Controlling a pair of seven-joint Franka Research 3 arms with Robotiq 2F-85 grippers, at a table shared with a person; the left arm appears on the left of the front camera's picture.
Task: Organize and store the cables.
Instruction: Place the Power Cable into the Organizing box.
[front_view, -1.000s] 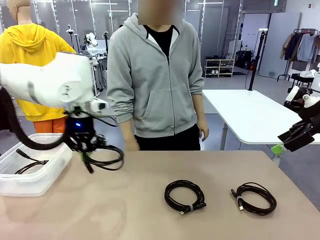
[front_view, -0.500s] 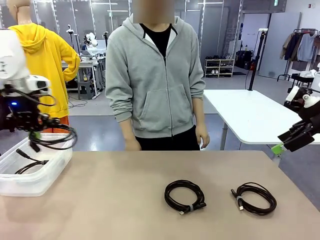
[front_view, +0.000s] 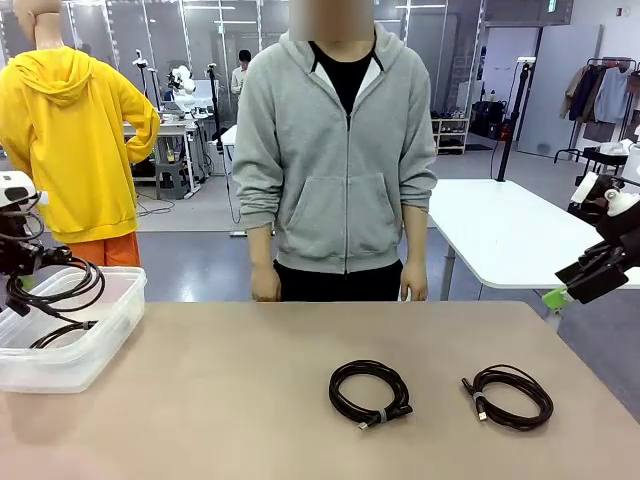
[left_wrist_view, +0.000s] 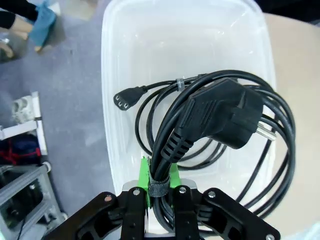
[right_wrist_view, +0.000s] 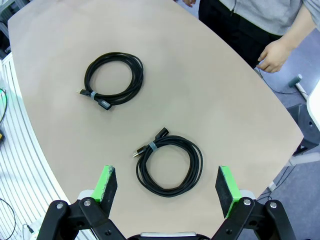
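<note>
Hanging from the left gripper (left_wrist_view: 159, 176), which is clamped on its tied neck, the coiled power cable (left_wrist_view: 220, 115) sits over the clear bin (left_wrist_view: 112, 60) at far left, another cable (left_wrist_view: 122, 98) inside it, so the drop looks to lie straight down

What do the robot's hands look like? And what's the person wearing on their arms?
Both are black claws with two fingers. The right gripper has bright green pads on its fingers, and the left gripper has the same green. Small round screws hold the black parts together. The person wears grey hoodie sleeves.
</note>
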